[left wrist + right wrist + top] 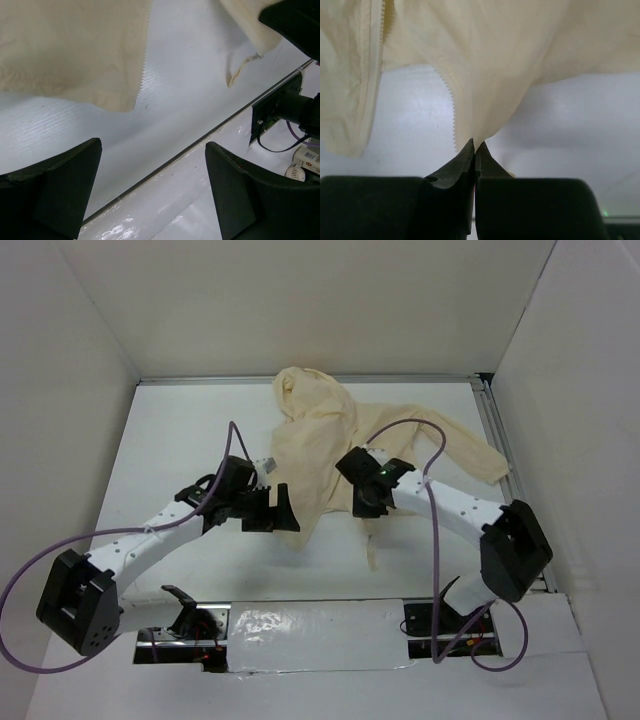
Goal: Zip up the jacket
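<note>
The cream-yellow jacket [320, 440] lies crumpled on the white table, hood toward the back wall and one sleeve stretched right. My right gripper [475, 143] is shut on a lower corner of the jacket [485, 75], just beside a row of zipper teeth [451, 107]. That corner is lifted off the table. My left gripper [154, 145] stands wide open a little above the table with nothing between its fingers [70, 185]. The other front edge of the jacket [75, 55], with its zipper teeth [141, 82], lies just beyond it. From above, the left gripper [272, 508] sits at the jacket's lower left edge.
White walls [70, 390] enclose the table on three sides. A metal rail [500, 430] runs along the right edge. A shiny taped strip [320, 625] and the arm bases lie at the near edge. A loose strip of jacket fabric [373, 550] trails toward the front.
</note>
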